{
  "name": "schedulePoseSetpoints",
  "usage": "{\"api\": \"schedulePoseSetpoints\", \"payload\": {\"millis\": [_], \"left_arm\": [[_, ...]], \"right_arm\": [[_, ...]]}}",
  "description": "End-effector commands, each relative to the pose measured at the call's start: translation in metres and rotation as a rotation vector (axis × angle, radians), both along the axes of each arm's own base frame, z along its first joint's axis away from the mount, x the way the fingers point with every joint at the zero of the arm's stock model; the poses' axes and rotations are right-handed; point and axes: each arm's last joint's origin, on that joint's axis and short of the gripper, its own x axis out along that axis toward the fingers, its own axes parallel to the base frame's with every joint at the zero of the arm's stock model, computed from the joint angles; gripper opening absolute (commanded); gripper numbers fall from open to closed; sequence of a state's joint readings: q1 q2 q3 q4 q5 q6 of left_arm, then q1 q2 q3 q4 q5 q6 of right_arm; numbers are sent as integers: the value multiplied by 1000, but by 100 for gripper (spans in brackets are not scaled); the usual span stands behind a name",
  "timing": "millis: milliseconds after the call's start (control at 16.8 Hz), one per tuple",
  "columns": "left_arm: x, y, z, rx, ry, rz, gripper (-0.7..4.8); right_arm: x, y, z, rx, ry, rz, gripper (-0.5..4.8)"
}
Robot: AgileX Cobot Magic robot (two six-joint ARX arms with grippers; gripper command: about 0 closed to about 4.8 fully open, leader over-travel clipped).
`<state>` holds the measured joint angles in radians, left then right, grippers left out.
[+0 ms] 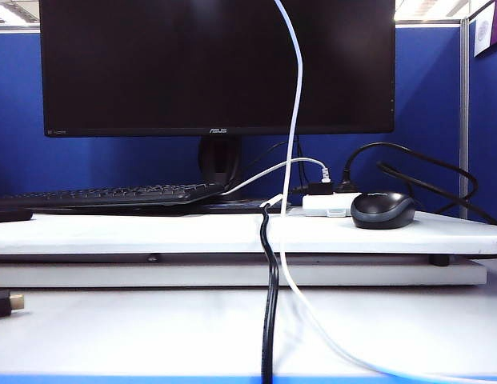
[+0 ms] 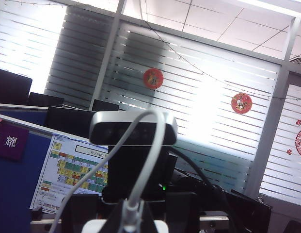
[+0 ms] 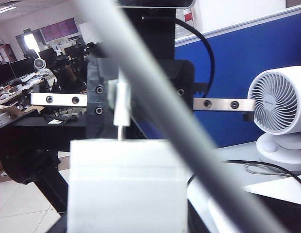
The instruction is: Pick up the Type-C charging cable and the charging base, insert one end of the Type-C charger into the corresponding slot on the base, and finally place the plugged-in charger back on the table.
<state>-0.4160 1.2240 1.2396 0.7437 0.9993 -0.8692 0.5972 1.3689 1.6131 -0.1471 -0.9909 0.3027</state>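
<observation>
The cable point(image 1: 294, 120) drops from above the top edge of the exterior view, runs down in front of the monitor point(image 1: 216, 64) and past the front edge of the table point(image 1: 232, 234), then curves off along the lower surface to the right. Neither arm shows in that view.

In the right wrist view the base point(image 3: 126, 187) fills the lower middle as a white block. The right gripper's own jaws are hidden behind it, and its grip cannot be told. Just above the block stands the cable's white plug point(image 3: 121, 104), upright, its metal tip touching the top face; how deep it sits is not clear. The cable crosses this view as a thick blurred band.

In the left wrist view the cable loops up in front of a camera point(image 2: 133, 128). The left gripper point(image 2: 125, 224) is closed on the cable at its plug end.

A mouse point(image 1: 382, 210), a keyboard point(image 1: 104, 194) and a white box point(image 1: 328, 203) bearing black plugs sit on the table.
</observation>
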Motion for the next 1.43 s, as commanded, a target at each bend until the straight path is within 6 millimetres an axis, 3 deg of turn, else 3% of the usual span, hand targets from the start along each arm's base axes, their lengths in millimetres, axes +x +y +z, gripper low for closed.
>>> {"api": "schedulePoseSetpoints", "payload": {"millis": [59, 534, 713, 772, 950, 1010, 1128, 1247, 1425], "left_arm": [[1, -3, -5, 47, 14, -45, -5], [-1, -8, -9, 110, 4, -114, -5], [-1, -9, -11, 140, 15, -144, -6], [1, -10, -14, 167, 58, -160, -6], [1, -10, -17, 202, 80, -199, -5], [1, -10, -18, 215, 84, -216, -6], [1, -11, -19, 224, 95, -225, -6], [4, -11, -19, 195, 135, -168, -6], [6, -12, -24, 217, 150, -156, -5]], "right_arm": [[-5, -3, 13, 57, -65, -27, -5], [-4, -3, 13, 64, -14, -49, -5], [-6, -4, 17, 89, -101, -11, -5], [-4, -4, 19, 107, 20, -59, -5], [-6, -4, 20, 107, -37, -9, -5], [-6, -4, 20, 112, 18, -29, -5], [-7, -6, 22, 117, -35, -31, -5], [-4, -7, 23, 151, -53, -184, -5], [-5, -7, 25, 167, -18, -168, -5]]}}
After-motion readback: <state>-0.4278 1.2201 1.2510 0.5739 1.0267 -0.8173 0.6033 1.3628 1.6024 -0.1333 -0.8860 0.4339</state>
